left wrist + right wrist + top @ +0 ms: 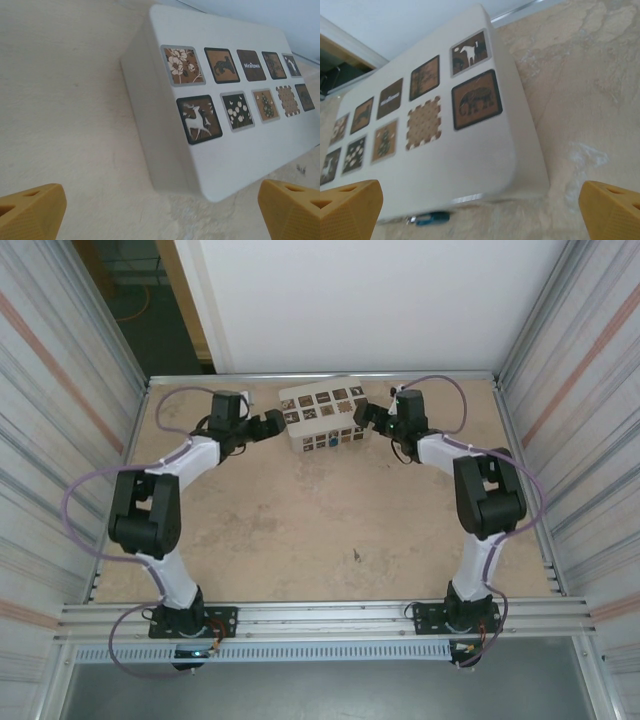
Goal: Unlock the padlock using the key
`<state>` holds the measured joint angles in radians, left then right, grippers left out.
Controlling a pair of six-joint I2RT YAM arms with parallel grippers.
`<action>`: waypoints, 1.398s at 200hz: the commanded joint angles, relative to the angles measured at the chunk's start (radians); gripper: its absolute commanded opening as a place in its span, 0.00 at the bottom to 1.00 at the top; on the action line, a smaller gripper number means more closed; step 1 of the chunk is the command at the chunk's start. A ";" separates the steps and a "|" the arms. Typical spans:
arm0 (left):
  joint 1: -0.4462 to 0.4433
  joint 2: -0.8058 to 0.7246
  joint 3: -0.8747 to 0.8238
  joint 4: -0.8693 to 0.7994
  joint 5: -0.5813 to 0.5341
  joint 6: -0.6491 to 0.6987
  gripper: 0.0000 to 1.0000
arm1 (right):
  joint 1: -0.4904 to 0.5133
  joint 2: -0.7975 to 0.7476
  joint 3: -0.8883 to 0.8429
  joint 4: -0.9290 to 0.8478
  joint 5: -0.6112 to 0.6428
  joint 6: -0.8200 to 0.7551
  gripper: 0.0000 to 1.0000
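My left gripper (pixel 272 425) (pixel 168 210) stands open just left of the white box (pixel 322 415), its orange fingertips (pixel 31 210) wide apart with nothing between them. The right gripper (pixel 362 413) (pixel 485 210) is open too, close to the box's right end. In the right wrist view a small blue piece with a metal tip, the end of the padlock (pixel 431 218), peeks out at the box's (pixel 470 165) lower edge; the rest of the lock is hidden. A tiny dark sliver that looks like the key (pixel 357 556) lies on the table in front, far from both grippers.
The white box (pixel 235 150) carries rows of dark square picture tags on its lid and sits near the back rail (pixel 320 376). Ribbed metal walls (pixel 60 390) close in both sides. Purple cables (pixel 75 495) loop beside each arm.
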<state>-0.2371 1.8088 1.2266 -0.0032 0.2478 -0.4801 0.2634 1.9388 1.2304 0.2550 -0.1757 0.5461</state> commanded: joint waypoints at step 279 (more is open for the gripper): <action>-0.099 0.050 0.048 -0.087 0.241 -0.009 0.99 | 0.243 -0.229 -0.239 -0.089 -0.195 -0.069 0.94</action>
<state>-0.3019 1.9110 1.2861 -0.1085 0.3954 -0.5056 0.4129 1.7798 1.0248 0.1734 -0.3000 0.4744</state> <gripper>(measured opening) 0.987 0.941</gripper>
